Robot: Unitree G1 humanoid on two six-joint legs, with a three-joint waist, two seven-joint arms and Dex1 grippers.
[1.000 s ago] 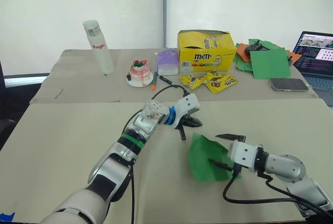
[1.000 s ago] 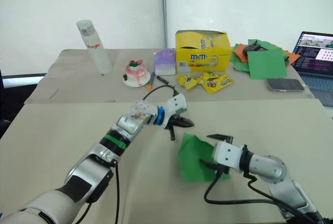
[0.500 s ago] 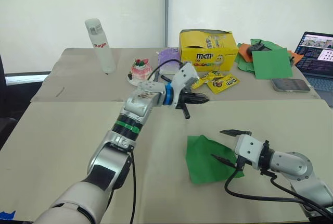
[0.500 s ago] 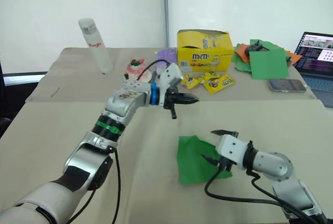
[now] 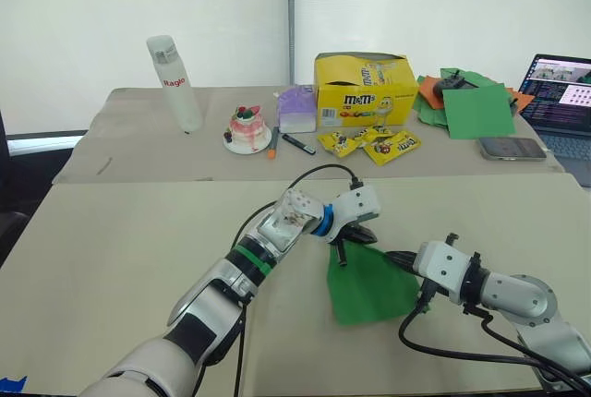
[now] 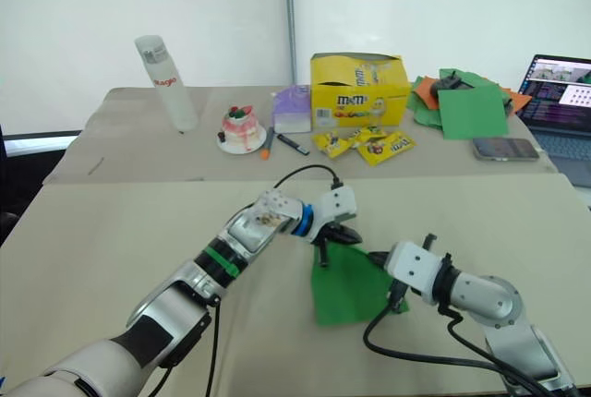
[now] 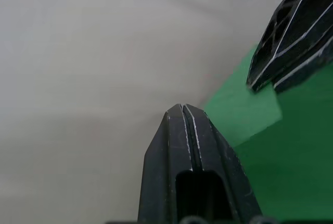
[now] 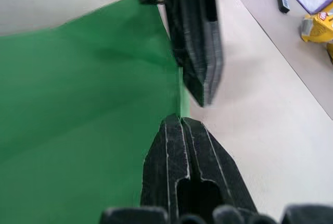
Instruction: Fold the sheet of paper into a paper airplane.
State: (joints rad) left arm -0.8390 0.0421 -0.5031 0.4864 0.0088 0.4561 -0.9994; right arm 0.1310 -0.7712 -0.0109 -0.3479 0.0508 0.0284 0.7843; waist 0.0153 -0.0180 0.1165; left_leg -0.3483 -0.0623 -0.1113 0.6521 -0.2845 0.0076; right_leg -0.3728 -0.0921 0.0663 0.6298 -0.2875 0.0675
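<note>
Your left end effector (image 5: 343,247): fingers pressed together, holding nothing, tip at the far left corner of the sheet of paper (image 5: 365,284). Your right end effector (image 5: 395,257): fingers together, pinching the paper, tip at the sheet's far right edge. Sheet of paper: bright green, partly folded, lying on the near tabletop (image 5: 120,249) between your two end effectors. Behind, on the far tabletop: yellow candy box (image 5: 366,89), white bottle (image 5: 175,83), heap of green and orange sheets (image 5: 466,102).
</note>
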